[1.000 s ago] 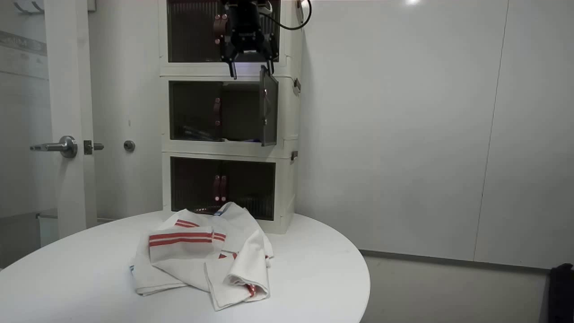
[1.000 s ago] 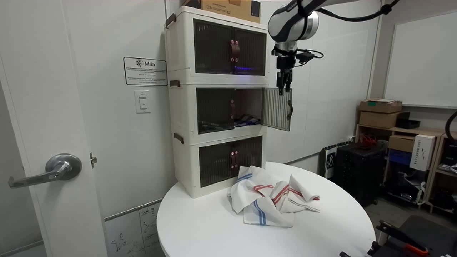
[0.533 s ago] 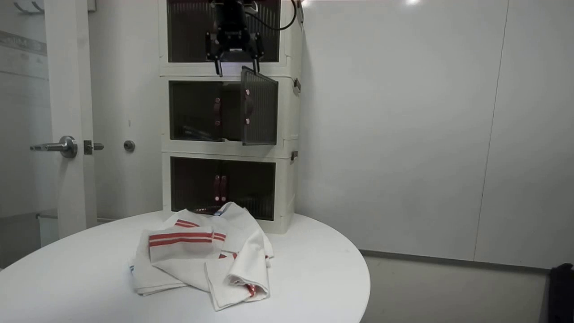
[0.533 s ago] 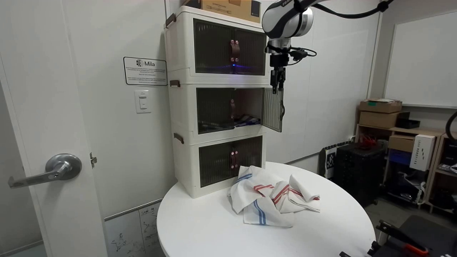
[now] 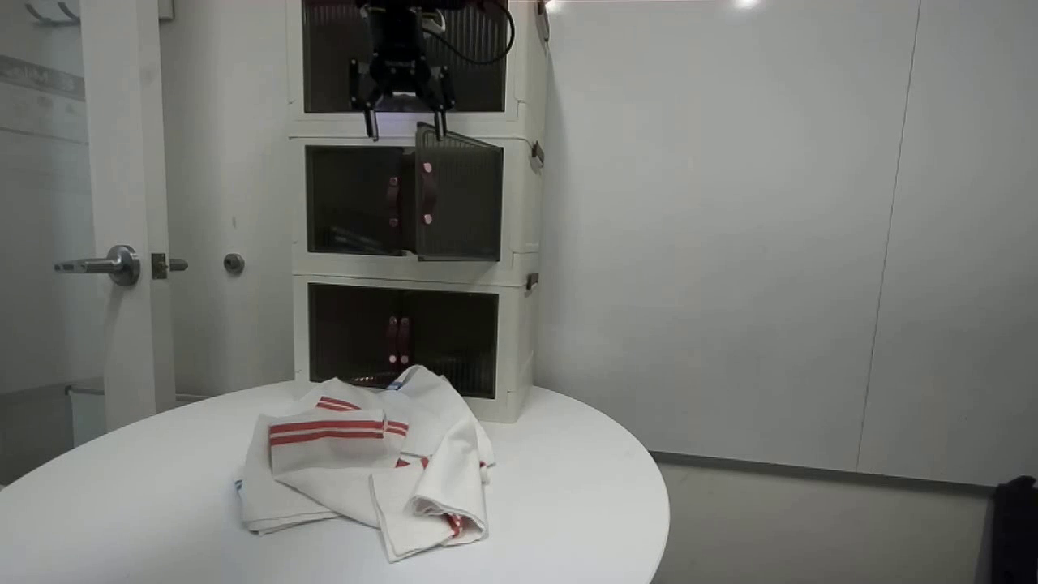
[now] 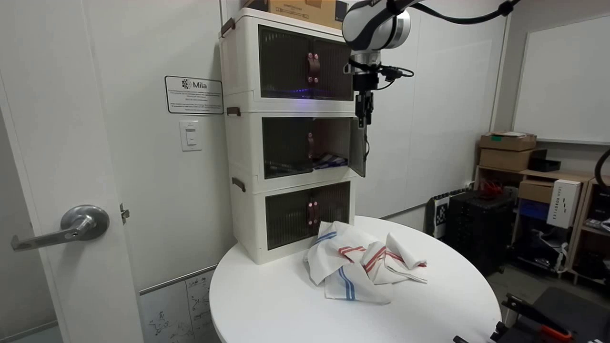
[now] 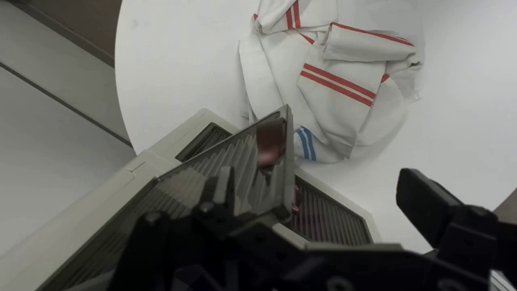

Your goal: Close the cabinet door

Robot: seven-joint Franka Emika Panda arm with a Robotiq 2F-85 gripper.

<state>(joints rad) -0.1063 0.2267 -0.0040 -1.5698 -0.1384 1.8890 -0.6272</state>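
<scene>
The cabinet door (image 5: 462, 199) is a dark see-through ribbed panel with a dark red handle. It hinges on the white cabinet (image 5: 519, 203) and stands partly open in both exterior views; in an exterior view (image 6: 357, 148) it is nearly edge-on. The wrist view also shows the door (image 7: 238, 157). My gripper (image 5: 406, 136) is open, fingers pointing down, at the door's top edge near its free side. One finger lies against or very close to the door's outer face; contact itself is hard to see. The gripper also shows in an exterior view (image 6: 363, 123) and the wrist view (image 7: 319, 178). Nothing is between the fingers.
A crumpled white towel (image 5: 340, 466) with red and blue stripes lies on the round white table (image 5: 584, 487) before the cabinet. The middle compartment's left panel (image 6: 288, 147) is shut; folded cloth (image 6: 330, 161) lies inside. A cardboard box (image 6: 305, 13) sits on top.
My gripper has moved sideways across the cabinet front, leftward in both exterior views. The cabinet door has swung with it from wide open toward the compartment. The fingers stay apart.
</scene>
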